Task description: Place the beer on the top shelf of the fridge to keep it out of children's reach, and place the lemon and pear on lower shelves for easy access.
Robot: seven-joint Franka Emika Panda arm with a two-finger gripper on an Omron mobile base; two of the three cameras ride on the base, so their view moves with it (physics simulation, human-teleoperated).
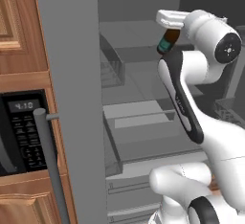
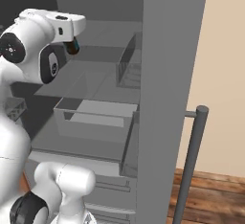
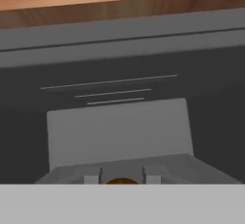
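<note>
1 item in hand | fingers (image 1: 165, 40) clamped on beer (image 1: 167, 42) | inside fridge (image 1: 72, 74) | next: set it on top shelf (image 2: 103, 34), let go

A black microwave (image 1: 21, 132) sits in wooden cabinetry (image 1: 16, 27) — beige wall (image 2: 222, 74) opposite.
</note>
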